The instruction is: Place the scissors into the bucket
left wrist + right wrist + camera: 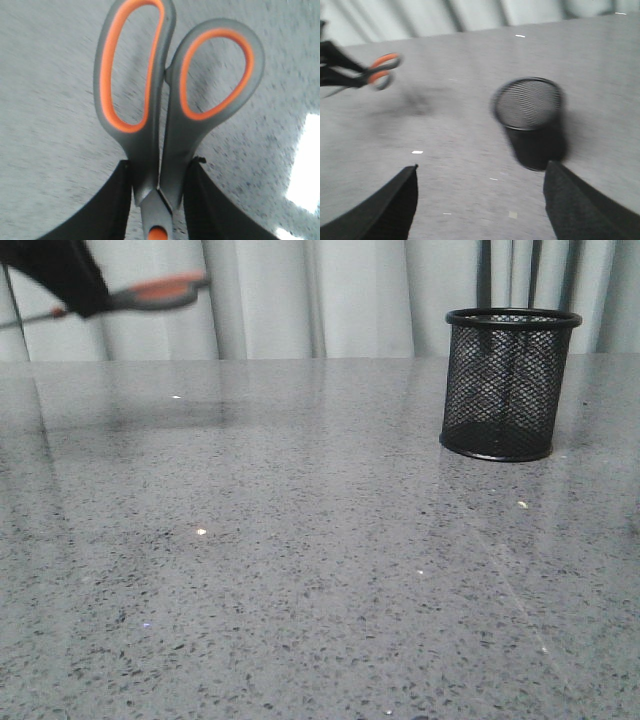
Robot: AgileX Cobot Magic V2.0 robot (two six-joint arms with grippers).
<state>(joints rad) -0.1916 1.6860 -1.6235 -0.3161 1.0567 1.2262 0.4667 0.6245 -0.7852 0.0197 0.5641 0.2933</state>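
Observation:
My left gripper (pixel 85 295) is high above the table at the far left, shut on the scissors (pixel 155 292), whose orange-lined grey handles stick out toward the right. In the left wrist view the scissors (pixel 160 100) are clamped by their neck between the black fingers (pixel 115 205), handles pointing away and the orange pivot dot at the frame edge; the blades are hidden. The black mesh bucket (pixel 508 383) stands upright on the table at the right. The right gripper (pixel 480 167) hovers open and empty over the table, the bucket (pixel 530 122) just beyond it; the scissors (pixel 379 72) show far off.
A speckled grey stone tabletop (pixel 300 560) fills the scene, with grey curtains (pixel 320 295) behind its far edge. Nothing else stands on it besides the bucket.

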